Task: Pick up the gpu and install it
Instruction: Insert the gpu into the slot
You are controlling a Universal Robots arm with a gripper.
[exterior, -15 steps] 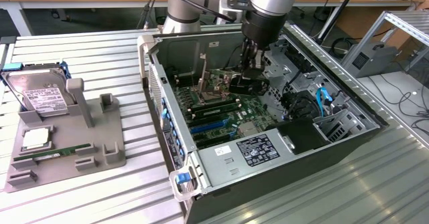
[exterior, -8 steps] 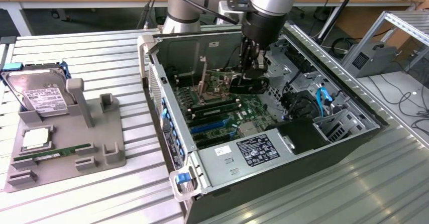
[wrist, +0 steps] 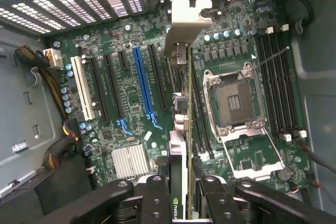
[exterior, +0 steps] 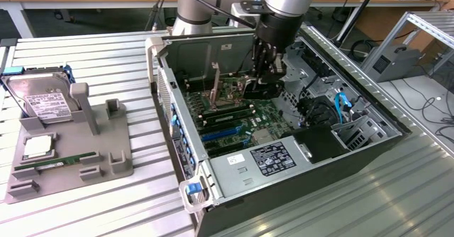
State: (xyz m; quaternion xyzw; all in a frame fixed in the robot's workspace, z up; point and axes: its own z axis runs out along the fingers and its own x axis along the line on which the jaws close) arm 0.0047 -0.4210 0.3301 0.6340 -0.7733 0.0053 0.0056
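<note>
The gpu (wrist: 181, 124) is a thin dark card seen edge-on, with its silver bracket (wrist: 186, 17) at the far end. My gripper (wrist: 181, 190) is shut on it, one finger (wrist: 156, 195) on each side of the card. The card hangs above the green motherboard (wrist: 121, 103), between the blue expansion slot (wrist: 143, 85) and the open processor socket (wrist: 233, 100); whether it touches a slot I cannot tell. In the exterior view my gripper (exterior: 264, 83) reaches down into the open computer case (exterior: 333, 141), over the motherboard (exterior: 245, 115).
A grey fixture tray (exterior: 106, 162) lies at the exterior view's left, holding a silver hard drive (exterior: 44, 101) and a green memory stick (exterior: 65, 162). Case walls, drive cages and cables surround the board. The case stands on a ribbed metal table (exterior: 106, 56).
</note>
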